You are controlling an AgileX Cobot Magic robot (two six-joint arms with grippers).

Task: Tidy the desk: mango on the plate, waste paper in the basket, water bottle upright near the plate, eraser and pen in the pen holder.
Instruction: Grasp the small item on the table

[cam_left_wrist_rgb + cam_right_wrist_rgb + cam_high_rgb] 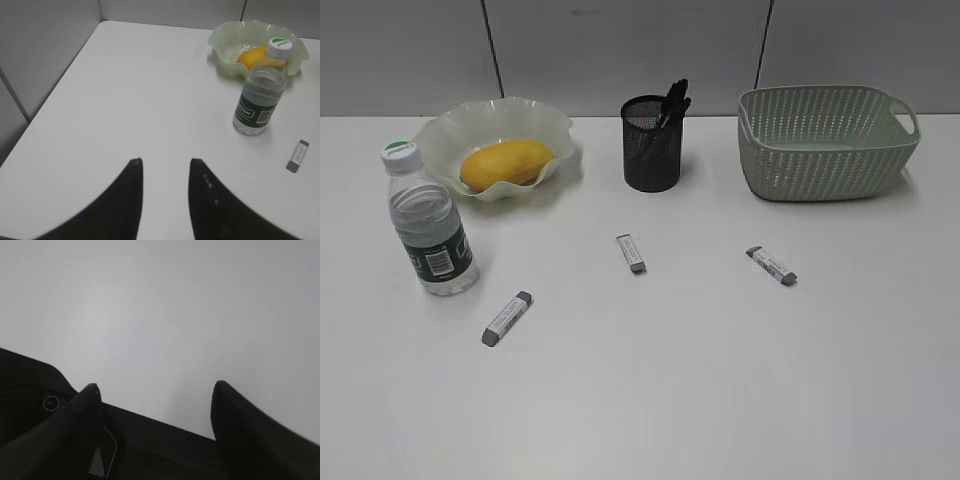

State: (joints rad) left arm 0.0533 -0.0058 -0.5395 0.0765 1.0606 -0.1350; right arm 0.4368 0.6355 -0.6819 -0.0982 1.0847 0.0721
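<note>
The yellow-orange mango (507, 163) lies in the wavy-rimmed pale green plate (535, 115) at the back left. The water bottle (430, 225) stands upright just in front of the plate. The black mesh pen holder (650, 150) holds dark pens (675, 100). Three grey-white erasers (507, 318) (631, 252) (771, 265) lie on the desk (670, 390). No waste paper shows. Neither gripper appears in the exterior view. My left gripper (165, 162) is open and empty over bare desk, with the bottle (260, 95), plate (227, 42), mango (250, 56) and one eraser (297, 156) ahead to its right. My right gripper (155, 387) is open and empty.
The pale green perforated basket (825, 140) stands at the back right; its inside is only partly visible. A grey panelled wall runs behind the desk. The right wrist view shows only a plain white surface and a dark edge below the jaws.
</note>
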